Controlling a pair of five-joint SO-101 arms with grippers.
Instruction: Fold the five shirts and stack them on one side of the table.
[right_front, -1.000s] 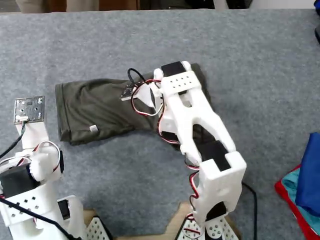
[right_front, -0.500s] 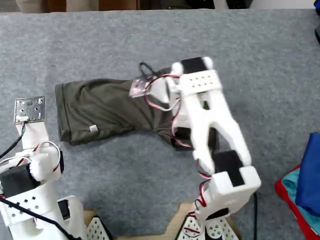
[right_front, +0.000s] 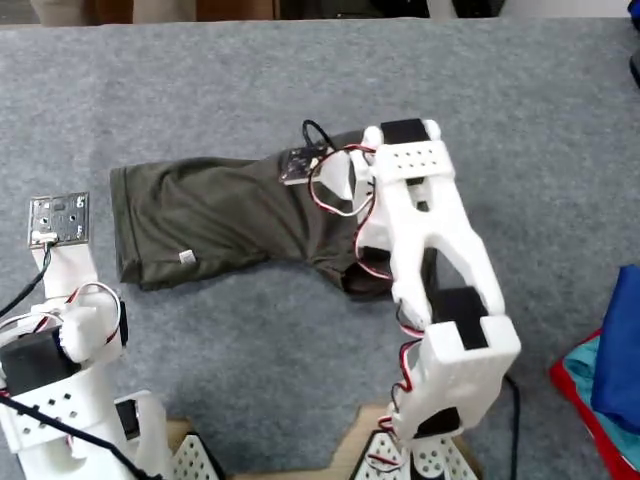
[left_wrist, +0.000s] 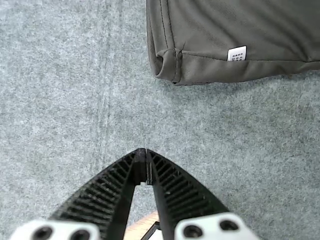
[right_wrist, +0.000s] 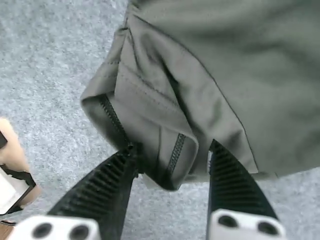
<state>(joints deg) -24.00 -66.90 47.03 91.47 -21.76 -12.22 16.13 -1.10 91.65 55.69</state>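
An olive shirt (right_front: 200, 215) lies folded lengthwise across the middle of the grey table. My right arm (right_front: 415, 195) stands over its right end. In the right wrist view my right gripper (right_wrist: 170, 150) is open, with the shirt's bunched hem corner (right_wrist: 150, 125) between its two black fingers (right_wrist: 100, 185). My left arm (right_front: 60, 340) rests at the front left, clear of the cloth. My left gripper (left_wrist: 146, 162) is shut on nothing above bare table, a short way from the shirt's near left corner (left_wrist: 167, 62) and its white tag (left_wrist: 236, 53).
A pile of blue, teal and red clothes (right_front: 608, 370) sits at the table's right edge. The arms' wooden base (right_front: 350, 460) runs along the front edge. Grey table surface (right_front: 520, 120) stretches behind and to the right of the shirt.
My right arm has swung to the right over the shirt's right end. The shirt's left part and the left arm have stayed where they were.
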